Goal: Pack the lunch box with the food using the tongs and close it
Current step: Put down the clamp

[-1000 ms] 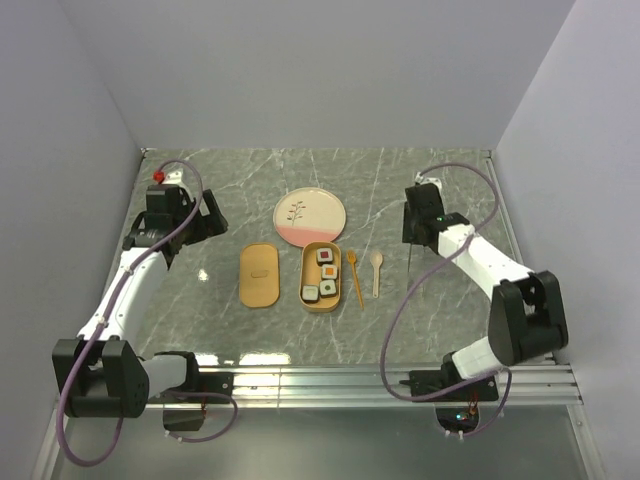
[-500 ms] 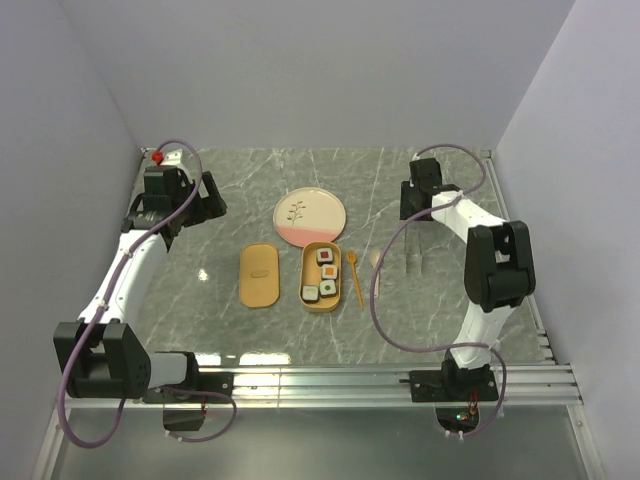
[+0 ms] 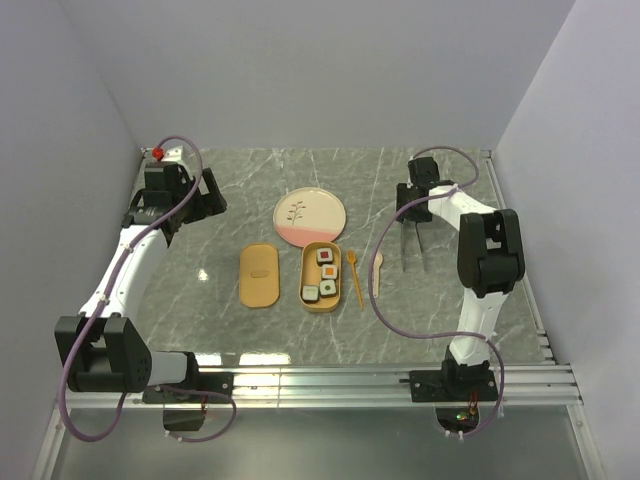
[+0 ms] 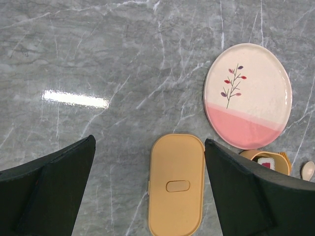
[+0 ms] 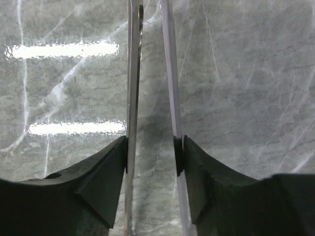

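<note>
Since a second ago the right arm has folded back toward the far right of the surface (image 3: 200,180), and the tongs (image 3: 413,245) now hang from it with their tips pointing at the near edge, where earlier they hung slightly nearer that edge. The left arm has barely shifted.

The right gripper (image 5: 153,152) has its jaws clamped on the tongs (image 5: 147,73), one slender arm pressed against each pad. The left gripper (image 4: 147,187) hovers with its jaws wide apart and empty, to the left of the lid (image 4: 176,186) and beyond it.

The lunch box (image 3: 321,275) lies mid-surface, its long axis running near to far, with the sushi pieces (image 3: 325,273) already inside. Its lid (image 3: 259,275) lies flat just to its left, parallel to it. Closing looks like the remaining step, and the left arm is the nearer one.

A pink-and-cream plate (image 3: 310,216) touches the box's far end. An orange fork (image 3: 355,275) and a beige spoon (image 3: 377,270) lie between box and tongs, clear of the lid's path.
</note>
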Robot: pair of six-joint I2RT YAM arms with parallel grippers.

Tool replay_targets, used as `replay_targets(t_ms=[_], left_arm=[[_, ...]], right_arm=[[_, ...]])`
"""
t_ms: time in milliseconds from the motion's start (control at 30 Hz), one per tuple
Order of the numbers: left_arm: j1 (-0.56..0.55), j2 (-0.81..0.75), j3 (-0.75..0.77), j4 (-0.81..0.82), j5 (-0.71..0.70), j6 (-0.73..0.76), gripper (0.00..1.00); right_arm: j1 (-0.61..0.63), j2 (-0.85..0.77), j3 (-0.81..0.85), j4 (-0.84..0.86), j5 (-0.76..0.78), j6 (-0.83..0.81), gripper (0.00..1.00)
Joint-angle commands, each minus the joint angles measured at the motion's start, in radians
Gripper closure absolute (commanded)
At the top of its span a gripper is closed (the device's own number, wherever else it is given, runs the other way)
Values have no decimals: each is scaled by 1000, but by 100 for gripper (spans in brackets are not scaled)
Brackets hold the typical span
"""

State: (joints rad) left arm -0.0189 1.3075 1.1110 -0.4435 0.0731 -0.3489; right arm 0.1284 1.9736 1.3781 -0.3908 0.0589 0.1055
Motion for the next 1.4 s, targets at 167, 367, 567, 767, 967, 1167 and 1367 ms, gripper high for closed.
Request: replay_targets(t_ms=[167,367,567,767,967,1167,1367], left_arm=[[2,-14,32,2,-4,22,1],[2,-28,26,0,-7,21,0],[2,-48,24,-6,-13,22,1],[2,-63,12,5,-6,14,0],[2,-89,-8,23,10,4,1],[2,-125,-31,32,24,-5,0],[2,-159,-59,46,48,-22,1]], right_arm=[[-6,-2,24,-3,24,-1,38],[-10,-5,26,-3,21,-1,20],[-15,-54,-2,20,44,2,19],[-18,-191,-4,18,74,11,21],[-3,-341,-2,-36,7,97,28],[152,-487,-97,-68,38,194,32],[342,-559,-283,-53,88,376,45]])
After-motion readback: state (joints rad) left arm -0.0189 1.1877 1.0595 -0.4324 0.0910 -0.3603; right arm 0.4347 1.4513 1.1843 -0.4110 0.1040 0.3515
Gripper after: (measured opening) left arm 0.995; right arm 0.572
